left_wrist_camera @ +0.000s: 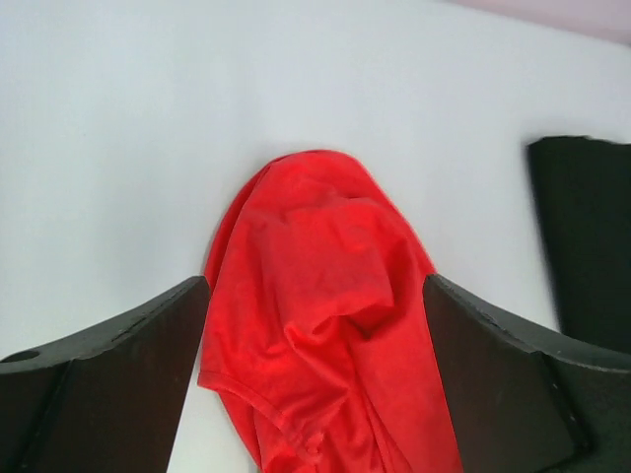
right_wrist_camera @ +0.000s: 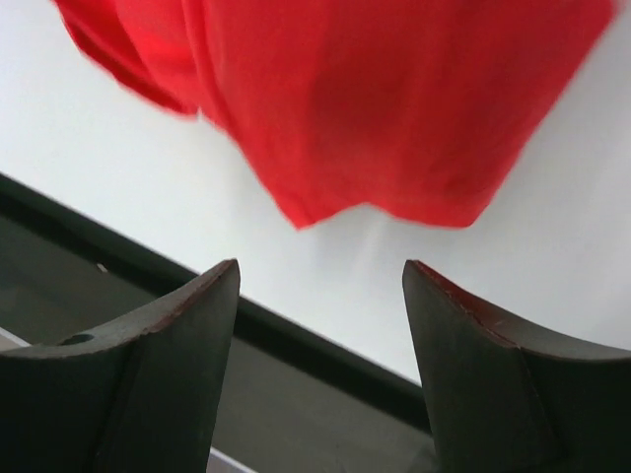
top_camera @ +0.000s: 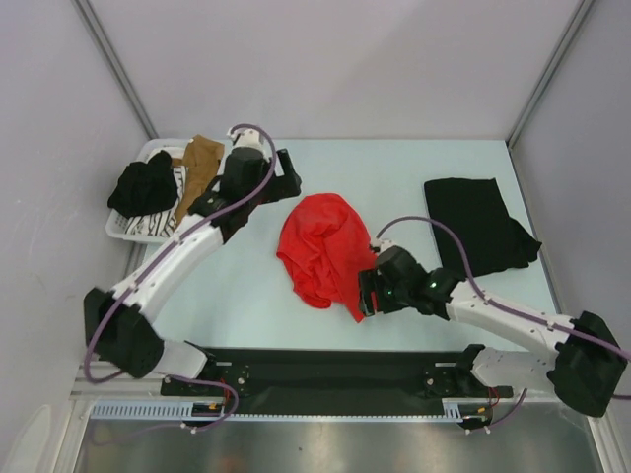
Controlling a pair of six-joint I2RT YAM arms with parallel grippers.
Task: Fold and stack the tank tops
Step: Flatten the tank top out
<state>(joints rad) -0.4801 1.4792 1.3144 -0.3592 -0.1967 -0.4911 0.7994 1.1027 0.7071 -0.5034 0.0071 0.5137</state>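
Note:
The red tank top (top_camera: pixel 320 246) lies crumpled in the middle of the table. The black tank top (top_camera: pixel 478 225) lies folded flat at the right. My left gripper (top_camera: pixel 293 177) is open and empty just beyond the red top's far-left edge. In the left wrist view the red top (left_wrist_camera: pixel 315 325) fills the gap between the open fingers (left_wrist_camera: pixel 148 345), and the black top (left_wrist_camera: pixel 587 236) shows at the right. My right gripper (top_camera: pixel 363 294) is open and empty at the red top's near-right edge. In the right wrist view the red hem (right_wrist_camera: pixel 394 99) hangs just beyond the spread fingertips (right_wrist_camera: pixel 212 296).
A white basket (top_camera: pixel 123 229) stands at the far left with black, brown and striped cloths in it. A black strip (top_camera: pixel 335 370) runs along the table's near edge between the arm bases; it also shows in the right wrist view (right_wrist_camera: pixel 296 345).

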